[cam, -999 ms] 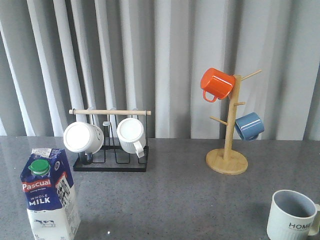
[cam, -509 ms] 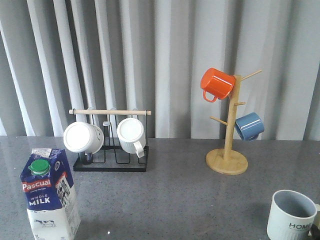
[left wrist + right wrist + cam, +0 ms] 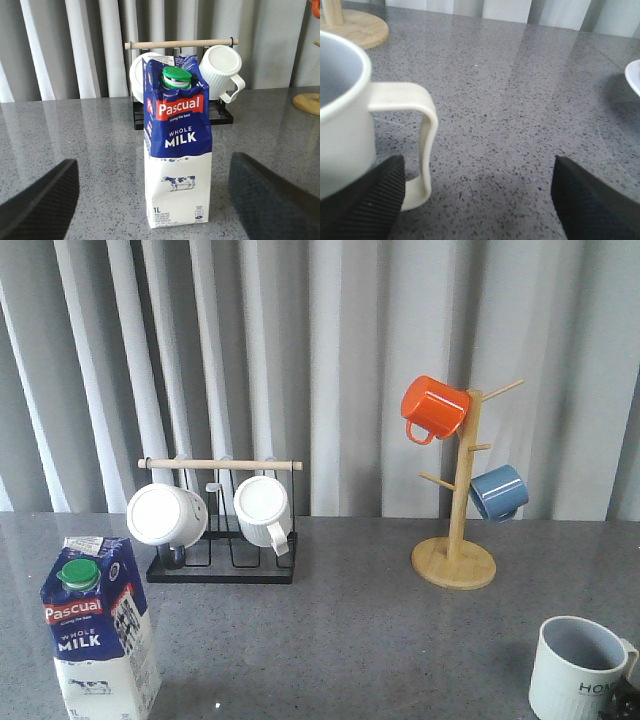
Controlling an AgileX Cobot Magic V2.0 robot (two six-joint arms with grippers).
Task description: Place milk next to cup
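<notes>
Two sets of jaws are mine, both spread wide and holding nothing. My left gripper (image 3: 150,200) faces the milk (image 3: 176,145), which stands upright on the grey counter (image 3: 350,640), in front of the black mug rack (image 3: 222,530) and well apart from the cup (image 3: 577,668). My right gripper (image 3: 475,200) sits at the cup's handle (image 3: 415,135), one finger (image 3: 367,200) just beside it.

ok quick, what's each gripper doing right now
Left gripper: open, milk ahead of its fingers, not gripped.
Right gripper: open, holding nothing, at the cup handle.
</notes>
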